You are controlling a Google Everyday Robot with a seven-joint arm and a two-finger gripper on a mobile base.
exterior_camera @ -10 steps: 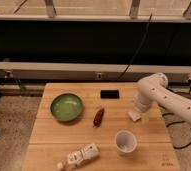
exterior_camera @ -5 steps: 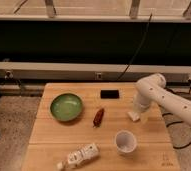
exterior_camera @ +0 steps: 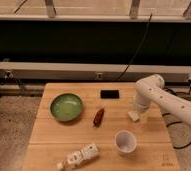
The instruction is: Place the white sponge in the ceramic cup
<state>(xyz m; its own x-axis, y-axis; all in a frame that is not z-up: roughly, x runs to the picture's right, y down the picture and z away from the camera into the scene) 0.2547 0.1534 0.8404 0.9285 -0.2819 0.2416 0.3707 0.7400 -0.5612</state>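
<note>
The white sponge [exterior_camera: 133, 116] is a small off-white block on the wooden table [exterior_camera: 54, 135], right of centre. My gripper [exterior_camera: 138, 111] is at the end of the white arm that reaches in from the right. It is right over the sponge but does not touch it. The ceramic cup [exterior_camera: 125, 141] stands upright on the table, in front of the sponge and a little to its left. The cup looks empty.
A green bowl [exterior_camera: 66, 106] sits at the left. A red object [exterior_camera: 98, 116] lies in the middle. A black flat rectangle [exterior_camera: 109, 94] lies near the back edge. A white labelled bottle [exterior_camera: 81, 155] lies on its side at the front. Cables hang behind the table.
The arm has edged very slightly to the left. The sponge stays at the same spot under the gripper. Nothing else has moved.
</note>
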